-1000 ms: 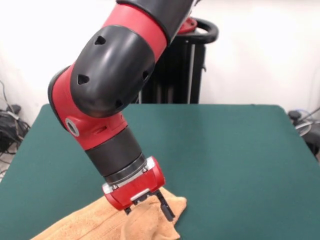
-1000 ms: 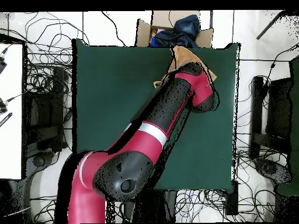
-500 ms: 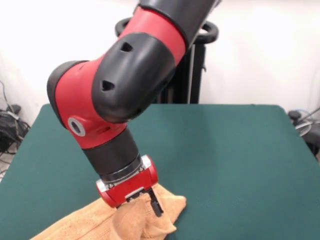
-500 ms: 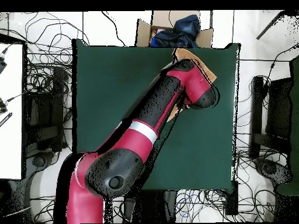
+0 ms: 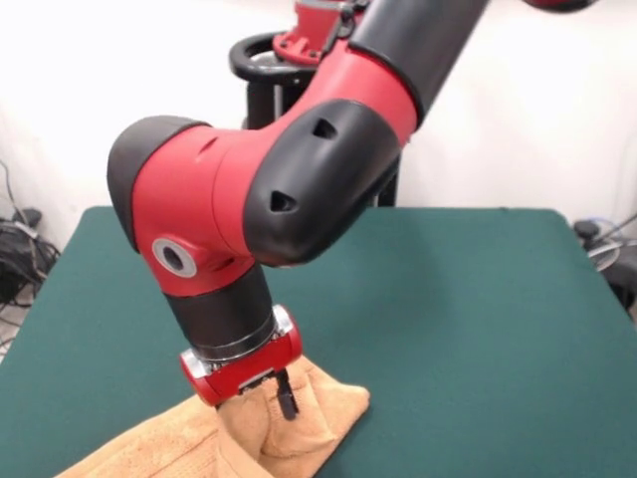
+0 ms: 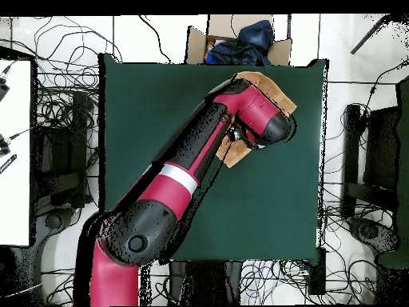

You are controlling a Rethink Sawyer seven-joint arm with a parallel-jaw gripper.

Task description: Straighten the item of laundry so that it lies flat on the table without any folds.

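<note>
At the green table's point(image 5: 478, 299) edge: peach terry towel point(image 5: 318, 413), soft, limp, bunched, best taken at a free corner; gripper point(image 5: 279, 396) jaws are open.

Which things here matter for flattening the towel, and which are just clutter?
Job:
towel, bunched under the arm
table
gripper, down on the towel

Clutter:
cardboard box of dark cloth beyond the table edge
cables on the floor

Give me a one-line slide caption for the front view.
Sawyer arm's gripper presses down into a bunched orange towel at the near edge of the green table.
</note>
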